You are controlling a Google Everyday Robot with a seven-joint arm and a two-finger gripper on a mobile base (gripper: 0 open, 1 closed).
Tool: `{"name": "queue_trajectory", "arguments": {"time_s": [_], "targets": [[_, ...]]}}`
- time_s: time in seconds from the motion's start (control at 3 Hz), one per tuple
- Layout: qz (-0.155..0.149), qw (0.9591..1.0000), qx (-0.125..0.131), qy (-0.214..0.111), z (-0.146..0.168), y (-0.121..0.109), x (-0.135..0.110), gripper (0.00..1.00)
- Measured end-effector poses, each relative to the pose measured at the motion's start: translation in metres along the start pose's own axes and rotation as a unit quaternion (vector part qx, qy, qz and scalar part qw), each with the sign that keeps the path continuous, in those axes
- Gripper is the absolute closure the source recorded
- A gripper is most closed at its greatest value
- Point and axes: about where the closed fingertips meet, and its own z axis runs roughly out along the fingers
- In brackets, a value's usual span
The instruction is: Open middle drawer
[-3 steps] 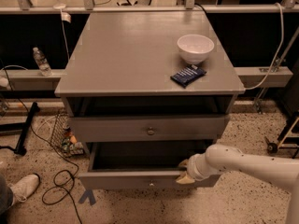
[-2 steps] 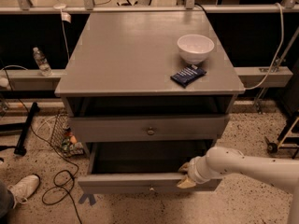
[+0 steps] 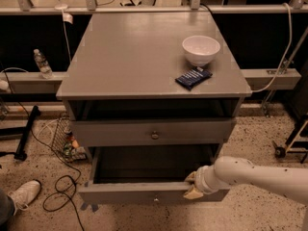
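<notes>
The table (image 3: 144, 57) is grey painted wood, its top smooth with a faint sheen. At 1 o'clock on it, the white bowl (image 3: 201, 49) looks glazed and glossy, and the dark blue packet (image 3: 193, 77) looks like shiny plastic. The middle drawer (image 3: 125, 194) wears the same matt grey paint. At 5 o'clock the hand (image 3: 191, 186), smooth white plastic with dull beige fingers, clamps the drawer's front. The floor (image 3: 250, 129) is speckled stone.
</notes>
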Motion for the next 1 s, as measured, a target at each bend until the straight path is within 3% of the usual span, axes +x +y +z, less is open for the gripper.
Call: {"name": "queue_trajectory", "arguments": {"time_s": [1.0], "targets": [[0.009,1.0000,0.003,0.000,-0.005,0.011,0.004,1.00]]}}
